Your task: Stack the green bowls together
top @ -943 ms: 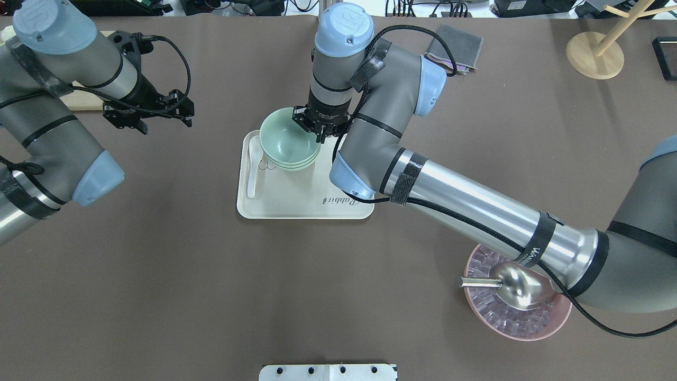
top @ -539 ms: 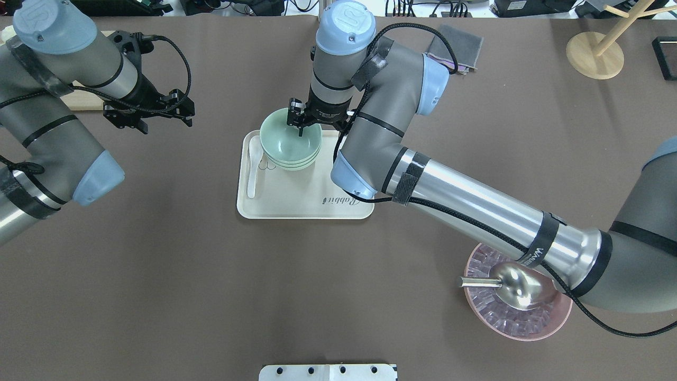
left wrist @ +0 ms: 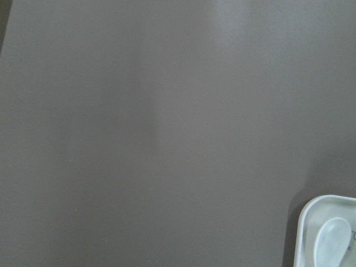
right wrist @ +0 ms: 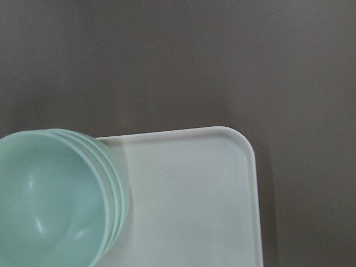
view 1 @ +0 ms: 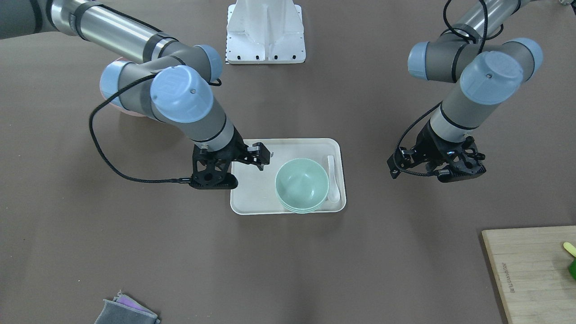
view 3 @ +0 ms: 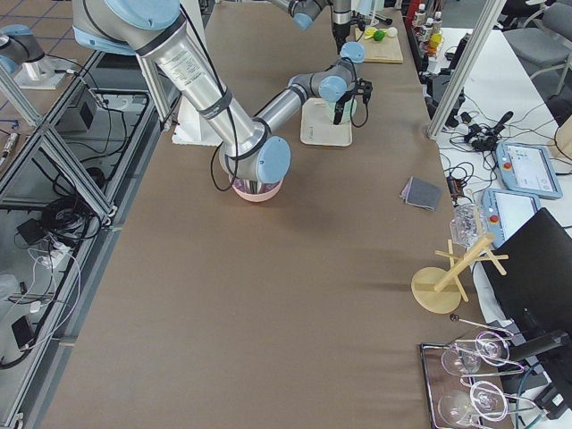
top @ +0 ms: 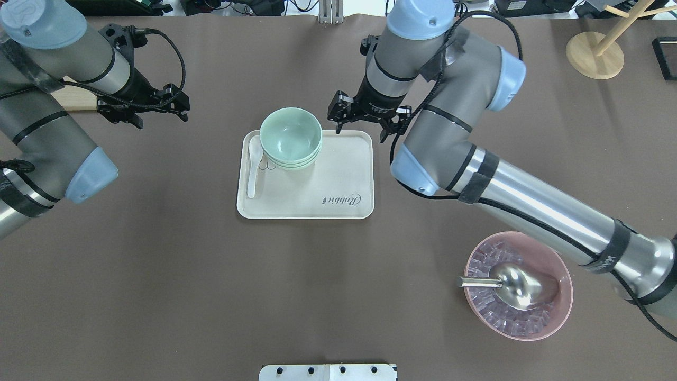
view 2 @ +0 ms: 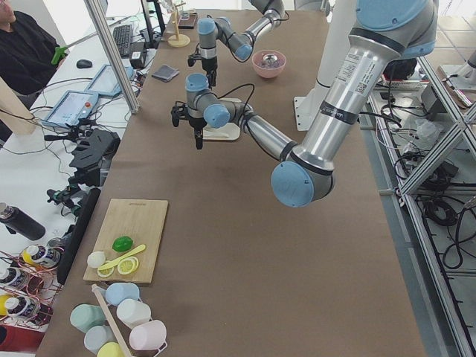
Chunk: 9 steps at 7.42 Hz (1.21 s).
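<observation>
green bowls point(top: 290, 138) nested on tray point(top: 328, 180)

Bright, even indoor light falls from above onto the matte brown table point(top: 158, 264), which shows no glare. The cream tray point(top: 317, 180) is a bright surface and keeps its detail. Soft, blurred-edged shadows of the arms point(top: 529, 194) lie on the table to either side of the tray, and a thin dark shadow hugs the tray's rim. Pale highlights streak the inside of the green bowls point(top: 290, 135) stacked on the tray. Far from the tray, the metal scoop point(top: 521, 286) gives a hard white glint. The fixed views are sharp, though the side views seem slightly bent at their edges. Both wrist views are soft and hazy.
</observation>
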Available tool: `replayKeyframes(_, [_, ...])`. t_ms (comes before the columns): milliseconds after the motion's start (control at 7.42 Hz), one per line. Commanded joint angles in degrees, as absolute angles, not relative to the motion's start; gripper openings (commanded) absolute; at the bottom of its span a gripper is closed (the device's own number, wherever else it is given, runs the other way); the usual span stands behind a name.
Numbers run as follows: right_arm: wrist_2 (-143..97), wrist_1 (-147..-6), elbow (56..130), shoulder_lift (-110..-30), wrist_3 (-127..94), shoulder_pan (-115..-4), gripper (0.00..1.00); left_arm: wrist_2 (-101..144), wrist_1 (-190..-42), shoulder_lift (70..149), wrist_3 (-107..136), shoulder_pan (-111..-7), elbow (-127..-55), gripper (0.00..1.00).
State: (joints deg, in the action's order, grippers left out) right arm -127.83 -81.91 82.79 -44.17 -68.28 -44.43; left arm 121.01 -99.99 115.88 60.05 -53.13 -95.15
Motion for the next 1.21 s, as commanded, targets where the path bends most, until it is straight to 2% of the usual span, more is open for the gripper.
replayKeyframes(0, [-132.70, -87.51, 89.54, -49.98, -63.50, -50.68, 1.00, 120.85, -100.02, 111.83, 58.10, -54.22, -97.98, 0.98])
replayKeyframes(539, [-132.63, -101.22, 92.46, -58.86, -32.35, -61.22, 1.00, 123.55, -98.19, 106.80, 43.91, -65.18, -99.05, 0.98])
replayKeyframes(1078, [-132.72, -101.16, 92.20, -72.12, -8.66, -73.28, 1.00, 125.33, -95.36, 101.70, 32.18, -74.34, -96.42, 0.98])
